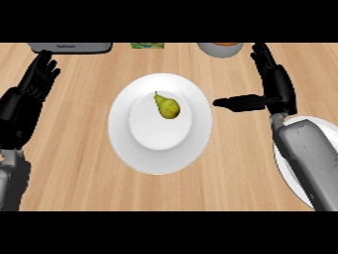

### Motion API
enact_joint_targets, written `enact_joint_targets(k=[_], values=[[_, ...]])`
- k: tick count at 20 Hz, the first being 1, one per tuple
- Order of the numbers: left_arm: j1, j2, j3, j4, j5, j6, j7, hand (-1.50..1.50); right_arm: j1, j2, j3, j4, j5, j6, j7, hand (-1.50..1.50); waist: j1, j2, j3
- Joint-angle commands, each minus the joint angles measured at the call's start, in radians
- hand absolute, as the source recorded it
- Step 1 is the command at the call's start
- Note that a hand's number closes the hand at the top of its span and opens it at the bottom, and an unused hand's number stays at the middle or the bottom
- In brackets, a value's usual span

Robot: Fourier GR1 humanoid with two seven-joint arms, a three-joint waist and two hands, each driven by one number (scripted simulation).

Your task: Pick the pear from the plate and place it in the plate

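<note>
A yellow-green pear, smooth-skinned, with its narrow stem end pointed up and to the left in the head view, is seen lying in the shallow well of a round, glossy white plate at the middle of a pale wooden counter with lengthwise grain. The pear is set slightly above the plate's centre and is touched by neither hand. The right hand is held just beside the plate's right rim, its black fingers straight and pointing away from the robot and its thumb stretched sideways toward the plate; nothing is held in it. A second white plate is partly covered by the grey right forearm at the lower right. The left hand is shown at the left edge, well apart from the plate, fingers straight and upward, holding nothing. Along the far edge, a grey flat-topped object, a small green item and a pale bowl are each cut off. Nothing lies between the right hand and the pear.
</note>
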Motion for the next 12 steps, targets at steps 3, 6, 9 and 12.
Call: enact_joint_targets(k=[3, 6, 9, 12], values=[[-0.032, -0.014, 0.005, 0.044, -0.021, 0.003, -0.02, 0.0, 0.155, -0.13, -0.092, -0.105, -0.028, 0.144, -0.046, -1.5, -0.003, 0.001, 0.0], [0.031, -0.01, 0.022, 0.07, -0.009, -0.036, -0.105, 0.0, 0.151, -0.189, -0.156, -0.096, -0.063, 0.244, -0.027, -1.5, 0.0, 0.001, 0.0], [0.059, -0.009, 0.03, 0.031, -0.013, -0.035, -0.088, 0.0, 0.211, -0.215, -0.198, -0.108, -0.054, 0.293, -0.098, -1.5, 0.003, 0.001, 0.0], [0.018, -0.019, 0.018, 0.046, -0.038, -0.029, -0.063, 0.0, 0.236, -0.158, -0.201, -0.095, 0.037, 0.233, -0.142, -1.5, 0.004, 0.001, 0.0]])
